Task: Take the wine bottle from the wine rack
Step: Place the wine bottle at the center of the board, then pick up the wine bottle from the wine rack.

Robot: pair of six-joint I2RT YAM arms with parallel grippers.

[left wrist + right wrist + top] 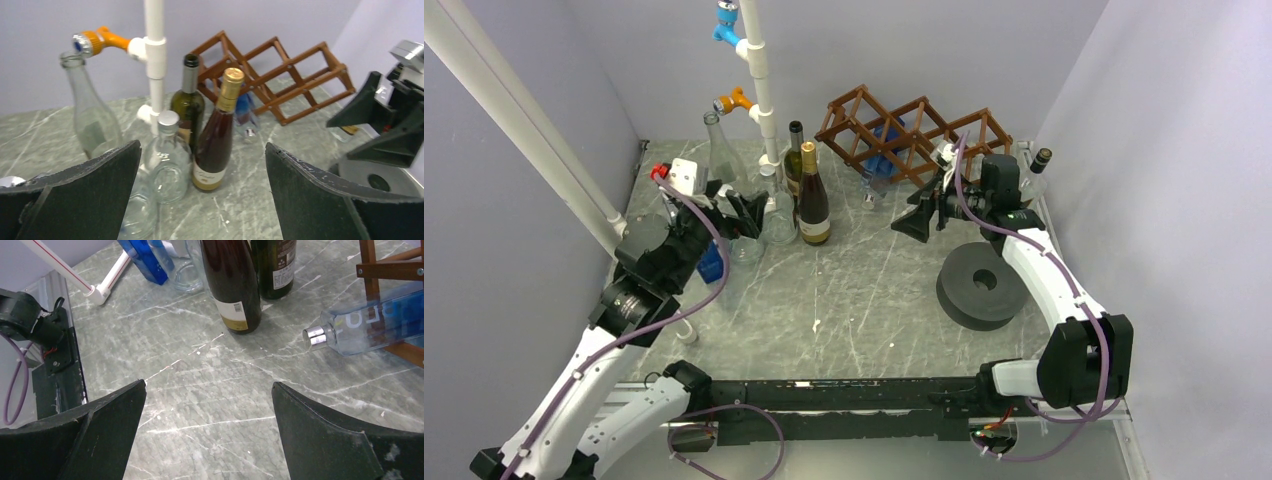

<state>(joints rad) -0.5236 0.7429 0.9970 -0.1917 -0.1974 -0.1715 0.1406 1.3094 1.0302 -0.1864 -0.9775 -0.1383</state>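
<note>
Both arms are up over the table [854, 300], and neither has anything in its grasp. The right gripper [920, 212] hangs with its jaws spread wide, nothing between them but bare marble. Ahead of it, off toward the finger on the right of its wrist view, sits the rack [924, 130]. There's the blue bottle [367, 322], lying in a low cell, silver cap poking out toward the tabletop, well clear of the fingers.

Over on the other side, the left gripper [746, 213] is just as wide open, and empty. Right in front of it stands a cluster: a brown bottle [216, 140] with a gold cap, a green bottle [189, 105] just behind, a small flask [167, 160] near its left finger, and a tall clear bottle [90, 115] beyond. The rack is further off, ahead and right of that hand. A black ring [982, 285] lies under the right forearm.
</note>
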